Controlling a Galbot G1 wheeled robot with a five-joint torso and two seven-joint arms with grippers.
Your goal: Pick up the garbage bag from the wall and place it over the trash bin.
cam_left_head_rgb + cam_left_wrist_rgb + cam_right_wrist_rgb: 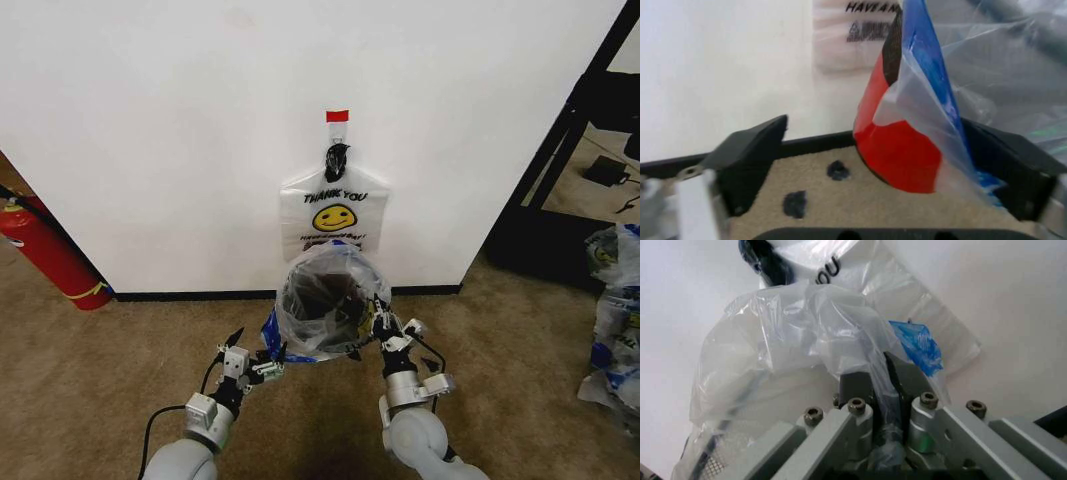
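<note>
Against the white wall (180, 130), on the tan carpet (130, 370), the trash bin (322, 298) stands with a translucent garbage bag (345, 262) draped over its mouth, the plastic bulging around the rim and hanging down its sides. Above it a second bag (334, 212), printed with "THANK YOU" and a yellow smiley face, hangs from a hook (337, 135) topped by a red tape strip (337, 116). The right pincer (383, 325) sits at the bin's right side, clenched on a fold of the draped plastic. The left pincer (262, 362) is low at the bin's left, its fingers (750, 150) spread wide around the bin's red base (897, 150) and the blue-printed edge of the bag. A red fire extinguisher (45, 250) leans at the wall well to the left.
</note>
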